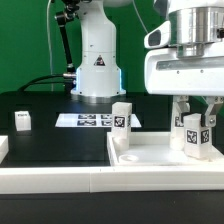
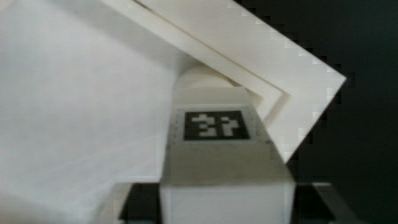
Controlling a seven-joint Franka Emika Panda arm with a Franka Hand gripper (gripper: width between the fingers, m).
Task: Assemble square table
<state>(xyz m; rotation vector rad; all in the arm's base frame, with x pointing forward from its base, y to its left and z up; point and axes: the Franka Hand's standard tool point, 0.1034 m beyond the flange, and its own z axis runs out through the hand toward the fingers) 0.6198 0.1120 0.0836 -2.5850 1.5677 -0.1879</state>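
Gripper: clamped on a leg, upright over the top, exterior view's right.
Top: near; second leg stands at its far corner, exterior view's left.
Third leg: outside it, further left.

Tool points downward, fingers clamped on leg block.

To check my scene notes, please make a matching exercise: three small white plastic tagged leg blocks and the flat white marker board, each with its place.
1 leftmost white plastic leg block
2 middle leg block
3 rightmost leg block
4 marker board

A held in the gripper
B flat before robot base
C alone on black table
D upright at the square tray top's corner

Pairs: 1-C; 2-D; 3-A; 4-B
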